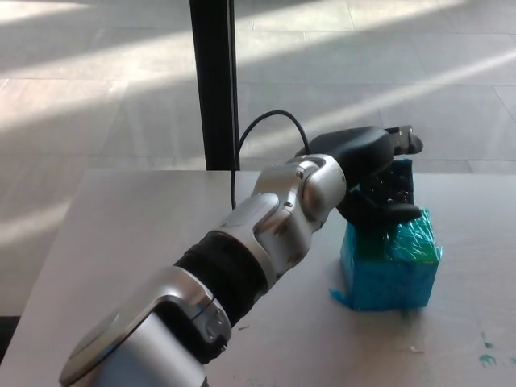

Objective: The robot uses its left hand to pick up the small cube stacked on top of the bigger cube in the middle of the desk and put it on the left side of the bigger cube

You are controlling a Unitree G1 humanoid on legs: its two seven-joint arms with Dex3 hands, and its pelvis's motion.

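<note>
Right of centre in the frame, the bigger cube [393, 274] sits on the pale grey worktop [129, 242], a boxy block wrapped in crinkled, glossy blue-green tape with a loose scrap curling out at its lower left corner. Lifted just above it, the small cube [398, 182] shows only as a dark sliver between the black fingers [401, 213] of the left hand [372, 173], which covers it from above and from the left; the thick, rounded fingers are wrapped around it, one reaching across the top and another pressing along its lower front, just over the bigger cube's upper face. From the lower left of the frame the left arm runs diagonally upward, made of smooth silver shells joined by a ribbed black sleeve, with a thin black cable [256, 133] looping up behind the wrist. At upper centre a dark, straight post [213, 81] stands beyond the worktop's far edge, against a floor [97, 89] of large pale tiles crossed by bands of sunlight. Small teal flecks mark the worktop at the lower right.
</note>
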